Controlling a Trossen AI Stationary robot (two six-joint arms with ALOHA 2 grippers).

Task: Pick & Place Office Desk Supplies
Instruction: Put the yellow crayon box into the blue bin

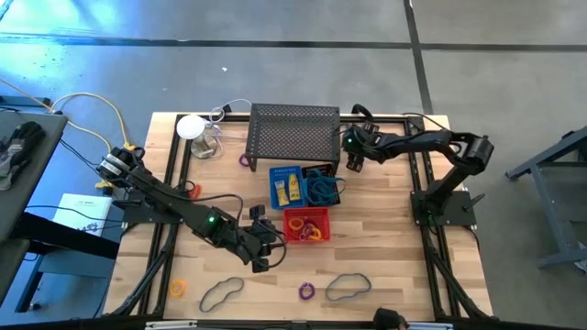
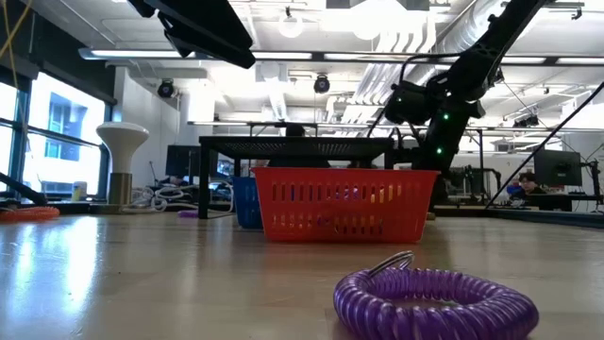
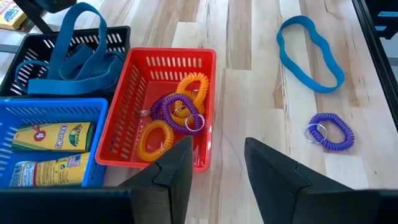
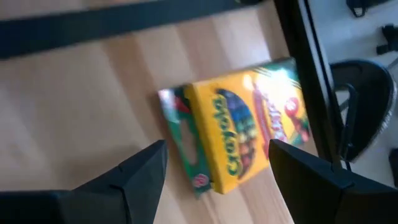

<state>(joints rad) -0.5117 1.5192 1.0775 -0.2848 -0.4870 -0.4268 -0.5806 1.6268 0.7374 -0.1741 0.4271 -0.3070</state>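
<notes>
On the wooden table, the right gripper, fingers spread, hangs over a crayon box at two o'clock, likely to grab it; the left gripper, spread and empty, waits beside the red bin.

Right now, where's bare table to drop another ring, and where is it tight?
Free: the right half, between the red bin and the table's right edge, and the left side between rack and left arm. Tight: the bin cluster around the blue bin, and the front strip with cords and purple ring.
</notes>
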